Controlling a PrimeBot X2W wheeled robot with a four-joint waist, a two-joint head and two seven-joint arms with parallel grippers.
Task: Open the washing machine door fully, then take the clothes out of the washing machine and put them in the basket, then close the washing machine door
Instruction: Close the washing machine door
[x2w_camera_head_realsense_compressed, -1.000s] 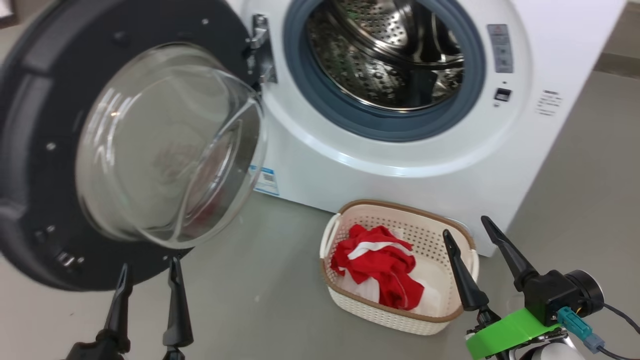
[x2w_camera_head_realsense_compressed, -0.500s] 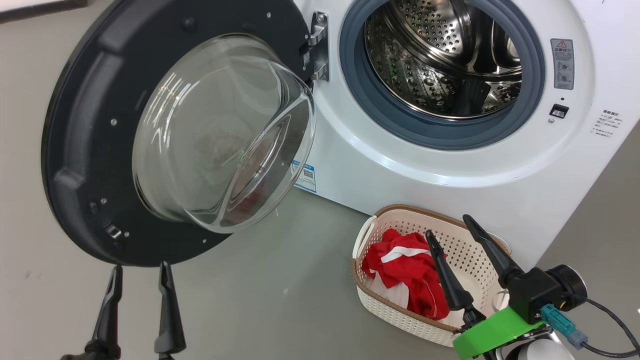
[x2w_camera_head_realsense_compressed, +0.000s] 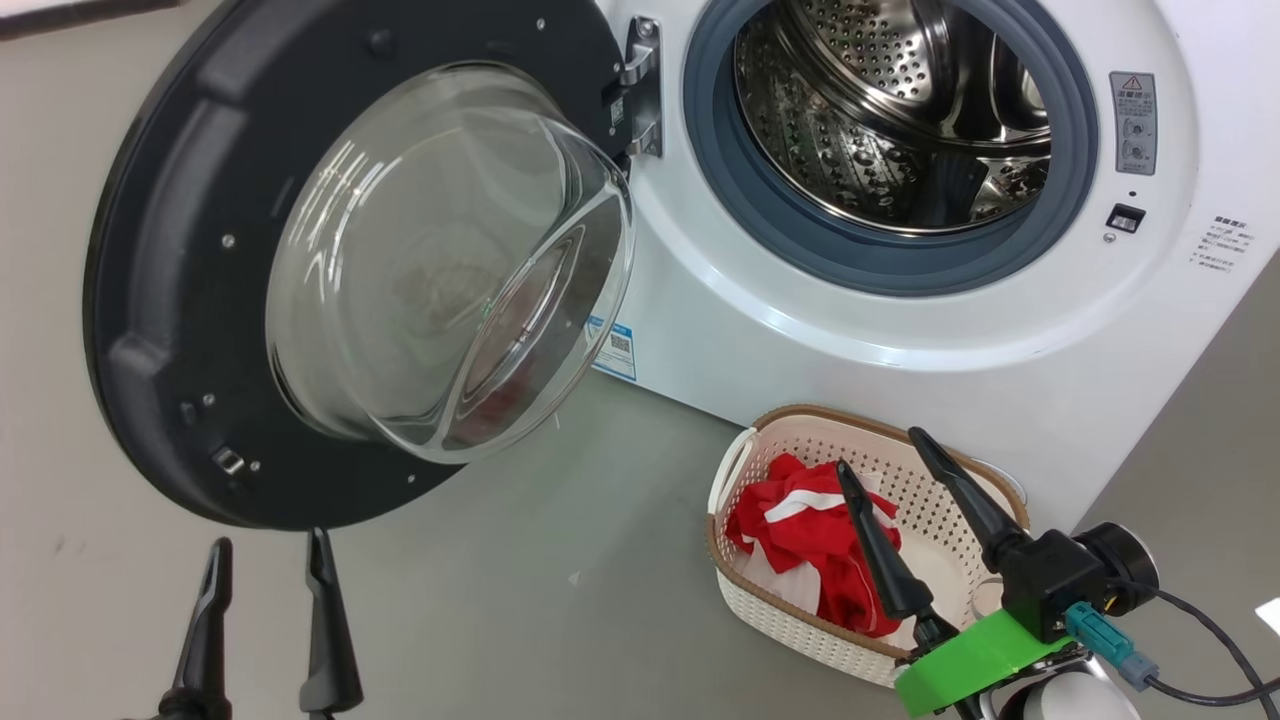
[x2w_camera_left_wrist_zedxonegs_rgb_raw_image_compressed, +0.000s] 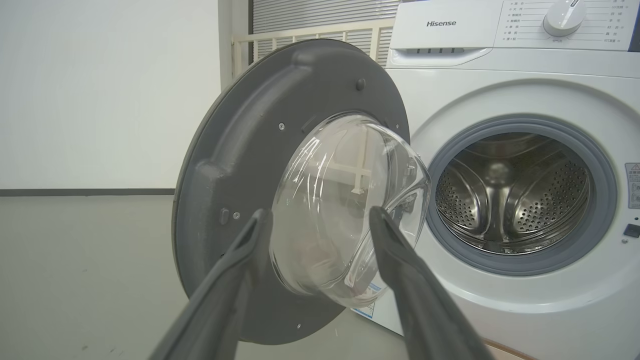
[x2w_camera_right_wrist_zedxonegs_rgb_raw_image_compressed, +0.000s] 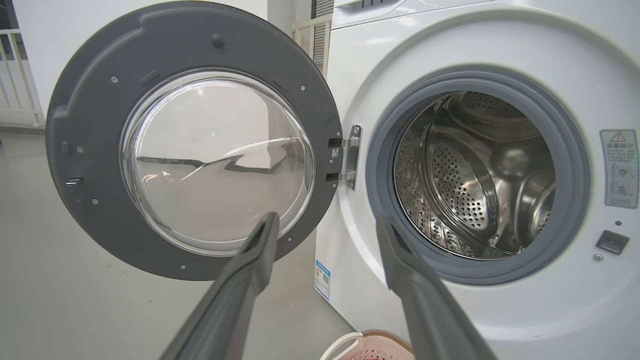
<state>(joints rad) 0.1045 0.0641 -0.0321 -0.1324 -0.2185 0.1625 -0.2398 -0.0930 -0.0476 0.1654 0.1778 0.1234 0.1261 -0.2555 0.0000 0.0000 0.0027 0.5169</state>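
The washing machine (x2w_camera_head_realsense_compressed: 900, 370) stands with its door (x2w_camera_head_realsense_compressed: 170, 300) swung wide to the left, glass bowl (x2w_camera_head_realsense_compressed: 450, 270) bulging outward. The steel drum (x2w_camera_head_realsense_compressed: 890, 110) shows bare metal, with no fabric seen inside. The red and white clothes (x2w_camera_head_realsense_compressed: 800, 540) lie in the basket (x2w_camera_head_realsense_compressed: 740, 600) on the floor before the machine. My left gripper (x2w_camera_head_realsense_compressed: 267, 545) is open and empty, just below the door's lower rim. My right gripper (x2w_camera_head_realsense_compressed: 880, 450) is open and empty above the basket. The door (x2w_camera_left_wrist_zedxonegs_rgb_raw_image_compressed: 240, 200) and the drum (x2w_camera_right_wrist_zedxonegs_rgb_raw_image_compressed: 475, 175) also show in the wrist views.
Grey floor (x2w_camera_head_realsense_compressed: 520, 600) stretches between the door and the basket. A blue label (x2w_camera_head_realsense_compressed: 612, 350) sits low on the machine's front. A white wall (x2w_camera_left_wrist_zedxonegs_rgb_raw_image_compressed: 100, 90) and a railing (x2w_camera_left_wrist_zedxonegs_rgb_raw_image_compressed: 310, 35) stand behind the door.
The head camera swung left over the last second, shifting machine and basket rightward in view. Both grippers stay open; the right one sits slightly nearer the basket.
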